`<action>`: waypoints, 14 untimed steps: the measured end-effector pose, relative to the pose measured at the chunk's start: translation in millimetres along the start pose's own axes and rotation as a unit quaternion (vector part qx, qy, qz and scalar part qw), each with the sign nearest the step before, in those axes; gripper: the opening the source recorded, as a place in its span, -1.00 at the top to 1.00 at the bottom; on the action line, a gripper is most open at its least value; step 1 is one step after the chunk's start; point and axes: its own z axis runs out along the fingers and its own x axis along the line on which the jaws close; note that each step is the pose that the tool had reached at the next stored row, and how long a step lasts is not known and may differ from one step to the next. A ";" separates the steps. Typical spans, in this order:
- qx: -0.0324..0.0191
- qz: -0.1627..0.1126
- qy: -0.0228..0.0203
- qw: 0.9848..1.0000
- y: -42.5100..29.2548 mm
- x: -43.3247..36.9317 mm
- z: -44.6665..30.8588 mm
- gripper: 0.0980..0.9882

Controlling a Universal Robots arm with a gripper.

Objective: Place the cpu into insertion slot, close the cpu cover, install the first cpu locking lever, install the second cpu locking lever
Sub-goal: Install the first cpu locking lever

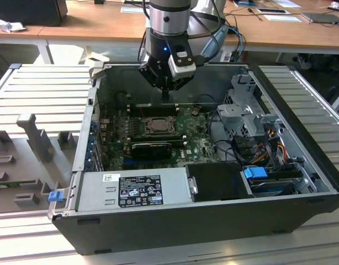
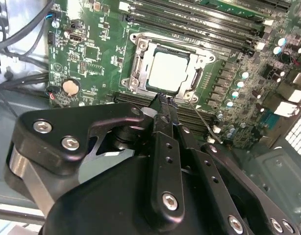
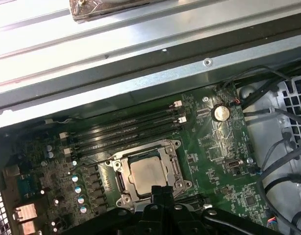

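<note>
The cpu (image 2: pixel 168 69) lies flat in its socket on the green motherboard, pale metal top showing, also in the first wrist view (image 3: pixel 148 171) and the exterior view (image 1: pixel 157 126). The cpu cover (image 2: pixel 138 66) lies down around it as a metal frame. A thin wire locking lever (image 2: pixel 203 121) slants away from the socket's corner, close to my fingers. My gripper (image 2: pixel 163 100) hovers just above the socket's edge, shut with nothing between its fingers; it also shows in the exterior view (image 1: pixel 165 97) and the first wrist view (image 3: pixel 160 192).
Memory slots (image 3: pixel 126 129) run beside the socket. A long black card (image 1: pixel 151 149) sits in front of it. The case wall (image 3: pixel 140 83), a power supply (image 1: pixel 133 190), a drive cage (image 1: pixel 249 105) and loose cables (image 1: pixel 263 149) ring the board. A coin cell (image 2: pixel 70 87) is nearby.
</note>
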 end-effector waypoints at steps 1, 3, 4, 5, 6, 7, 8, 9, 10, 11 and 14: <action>0.000 -0.005 0.000 1.000 0.0 0.0 0.0 0.98; 0.000 -0.013 0.000 1.000 0.0 0.0 0.1 0.98; 0.000 -0.019 0.001 1.000 0.0 0.0 0.1 0.98; -0.001 -0.030 0.001 1.000 0.0 0.0 0.2 0.98; -0.001 -0.044 0.002 0.999 0.1 -0.1 0.4 0.98; -0.001 -0.054 0.002 0.999 0.2 -0.1 0.5 0.98; -0.001 -0.060 0.002 0.998 0.2 -0.1 0.6 0.98; -0.001 -0.072 0.003 0.997 0.1 -0.1 0.7 0.98; -0.001 -0.082 0.003 0.997 0.2 -0.1 0.8 0.98; -0.001 -0.090 0.003 0.996 0.1 -0.1 1.0 0.98; -0.002 -0.123 0.004 0.992 0.1 -0.1 1.7 0.98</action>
